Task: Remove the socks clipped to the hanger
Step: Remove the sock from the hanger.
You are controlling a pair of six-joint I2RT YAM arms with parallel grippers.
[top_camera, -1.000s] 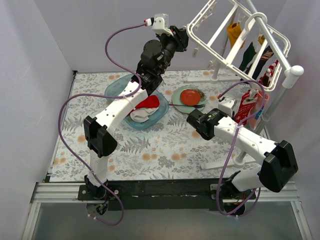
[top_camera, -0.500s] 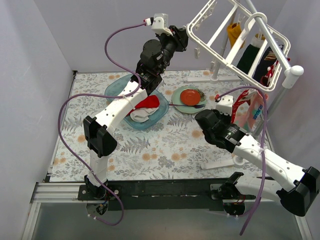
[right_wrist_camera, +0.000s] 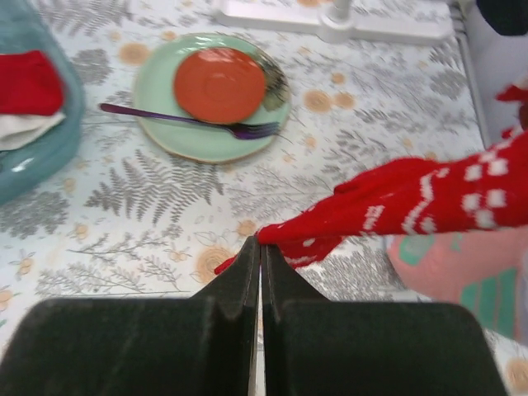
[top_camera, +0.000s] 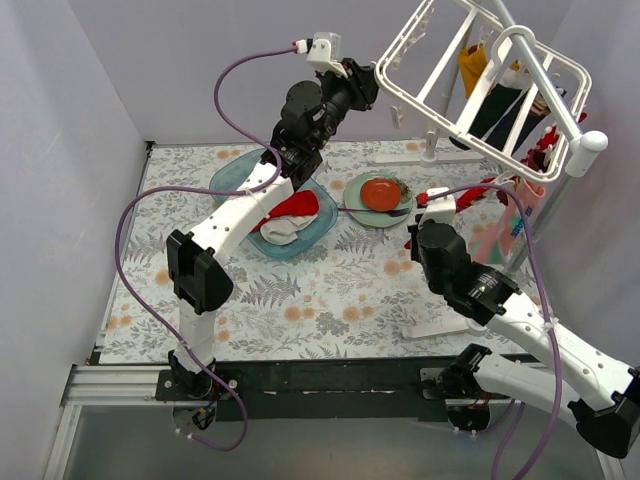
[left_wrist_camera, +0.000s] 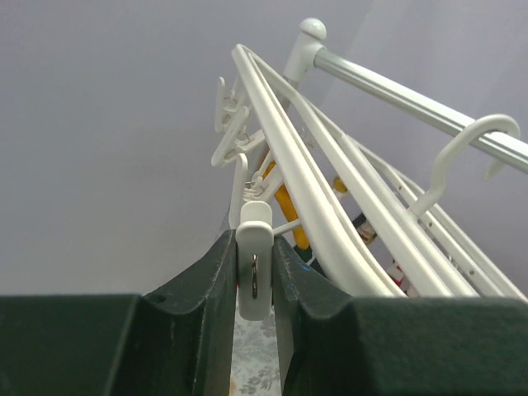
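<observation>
The white hanger hangs tilted at the back right. My left gripper is raised to its near-left corner and is shut on a white clip of the hanger. My right gripper is shut on the toe of a red-and-white sock, which stretches taut to the right toward the hanger's clips. A pale pink sock hangs just below it and also shows in the right wrist view. A mustard sock and a dark navy sock hang under the bars.
A blue tub at mid-table holds a red sock and a white one. A green plate with a red-orange disc and a purple fork lies beside it. The stand's white post rises at right.
My right arm has risen a little and swung left, stretching the red-and-white sock out sideways from the hanger. The hanger has tilted a little. My left arm has stayed at the clip.
</observation>
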